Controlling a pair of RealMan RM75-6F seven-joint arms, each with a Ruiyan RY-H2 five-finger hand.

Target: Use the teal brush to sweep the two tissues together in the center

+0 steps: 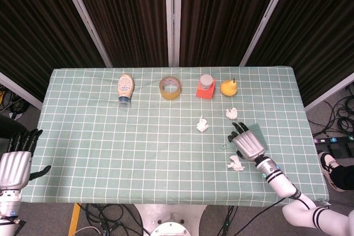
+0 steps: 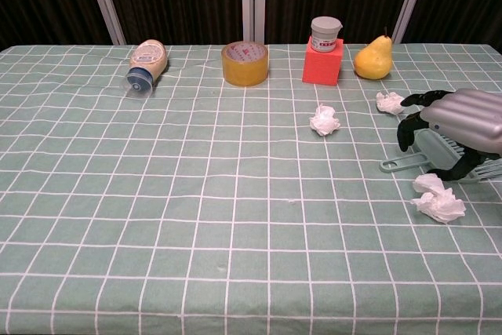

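Note:
The teal brush (image 2: 400, 165) lies flat at the right of the table, handle pointing left, with its bristles (image 1: 258, 131) partly covered. My right hand (image 2: 459, 127) hovers over the brush head, fingers apart and bent downward, holding nothing; it shows from above as the right hand (image 1: 247, 142). One crumpled tissue (image 2: 325, 120) lies near the centre, a second tissue (image 2: 391, 102) further right, and a third tissue (image 2: 439, 200) in front of the brush. My left hand (image 1: 12, 167) hangs open off the table's front left corner.
Along the back stand a lying bottle (image 2: 146, 64), a tape roll (image 2: 245, 63), a grey jar on a red block (image 2: 322, 60) and a pear (image 2: 373, 59). The green checked tablecloth (image 2: 196, 217) covers the table.

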